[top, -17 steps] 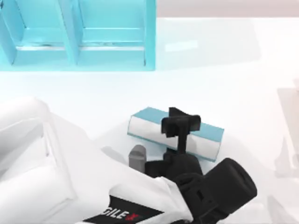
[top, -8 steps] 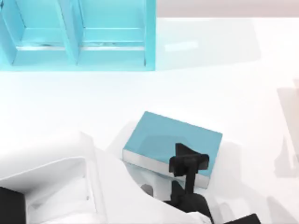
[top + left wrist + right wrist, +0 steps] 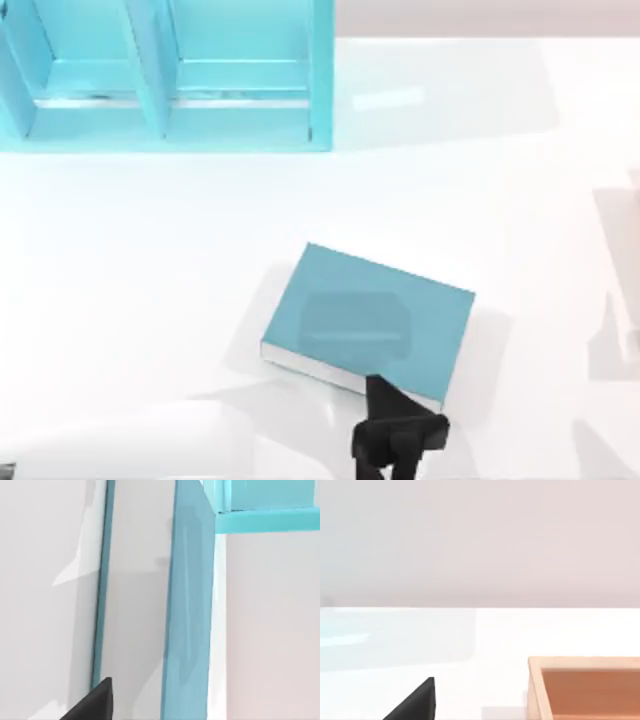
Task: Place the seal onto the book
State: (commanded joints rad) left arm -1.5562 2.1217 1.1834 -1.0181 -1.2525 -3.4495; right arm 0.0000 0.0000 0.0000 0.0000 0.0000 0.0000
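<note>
Teal book [image 3: 372,322] lay flat at the table's [image 3: 200,250] near centre, long axis left-to-right, directly beyond the left gripper [image 3: 400,440], whose finger state could not be told; no seal was discernible.

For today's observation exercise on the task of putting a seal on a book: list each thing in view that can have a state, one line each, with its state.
book: lying flat on the table, teal cover up, nothing on it.
left gripper: at the book's near edge, off the cover, holding nothing visible.
shelf: at the table's far left, open compartments facing the camera.
wooden box: open-topped, seen from the right wrist.
</note>
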